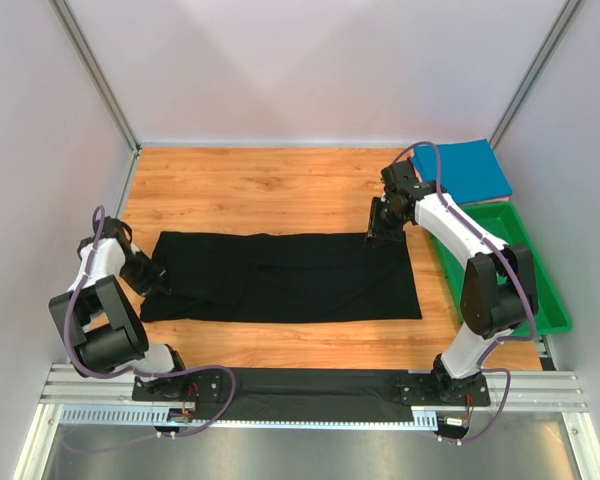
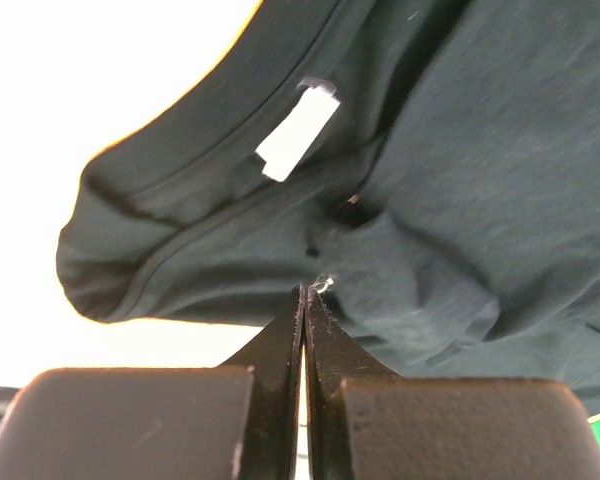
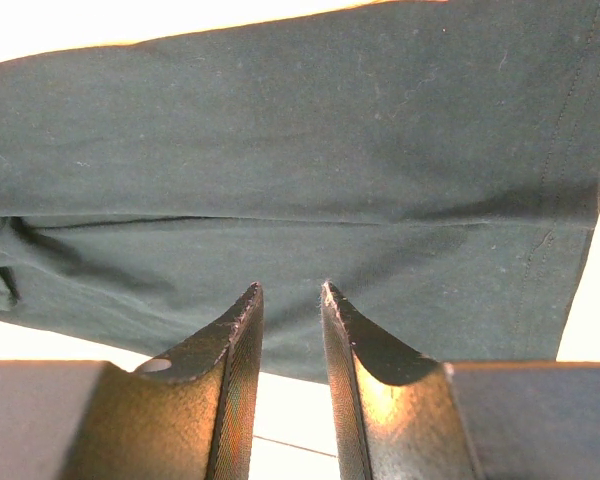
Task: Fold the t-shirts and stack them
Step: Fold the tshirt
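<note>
A large black t-shirt [image 1: 290, 278] lies folded into a long band across the wooden table [image 1: 260, 190]. My left gripper [image 1: 160, 275] sits at its left end, by the collar. In the left wrist view the gripper [image 2: 309, 290] is shut and empty, over a bunched fold of the black cloth [image 2: 460, 180] just below the white neck label [image 2: 298, 130]. My right gripper [image 1: 380, 237] hovers at the shirt's far right corner. In the right wrist view the gripper [image 3: 290, 290] stands open over the cloth's edge [image 3: 300, 150], with nothing between its fingers. A folded teal-blue t-shirt [image 1: 467, 170] rests at the back right.
A green plastic tray [image 1: 525, 285] lies along the right edge, just beyond the right arm. White walls close in the table on three sides. A dark strip [image 1: 310, 385] runs between the arm bases at the near edge.
</note>
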`<state>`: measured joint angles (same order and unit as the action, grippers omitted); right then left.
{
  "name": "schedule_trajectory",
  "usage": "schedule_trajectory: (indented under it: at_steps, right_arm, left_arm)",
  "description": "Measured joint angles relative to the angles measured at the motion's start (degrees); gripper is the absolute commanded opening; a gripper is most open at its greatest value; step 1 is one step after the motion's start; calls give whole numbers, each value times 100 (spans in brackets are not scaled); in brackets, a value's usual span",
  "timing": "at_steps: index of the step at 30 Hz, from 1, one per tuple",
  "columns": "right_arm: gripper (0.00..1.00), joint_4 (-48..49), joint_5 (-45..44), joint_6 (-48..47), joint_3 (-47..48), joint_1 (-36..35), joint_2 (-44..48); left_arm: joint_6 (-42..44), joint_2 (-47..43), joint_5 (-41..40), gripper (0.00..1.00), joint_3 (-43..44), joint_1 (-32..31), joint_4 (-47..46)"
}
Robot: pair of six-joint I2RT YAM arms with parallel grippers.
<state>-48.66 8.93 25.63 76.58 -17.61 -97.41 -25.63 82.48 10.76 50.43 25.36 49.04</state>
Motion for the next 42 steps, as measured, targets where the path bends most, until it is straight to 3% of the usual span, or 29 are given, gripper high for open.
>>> schedule_trajectory:
  at_steps: [6, 9, 12, 20, 27, 42]
  right_arm:
    - [32, 0, 9, -13, 0, 0, -2]
    - [32, -4, 11, -42, 0, 0, 0]
    - [32, -22, 11, -66, 0, 0, 0]
    - [32, -39, -44, -129, 0, 7, 0]
    - [31, -42, -61, -149, 0, 74, 0]
    - [31, -42, -90, -149, 0, 140, 0]
  left_arm:
    - [-26, -28, -247, 1, 210, -26, 387]
    - [26, -57, -181, 28, 214, -26, 278]
    - [90, -57, 83, 31, 214, -26, 83]
    - [142, 15, 546, 31, 72, -26, -420]
    - [31, 125, 223, 26, -57, -26, -378]
    - [-254, 55, -186, 29, -175, -26, -437]
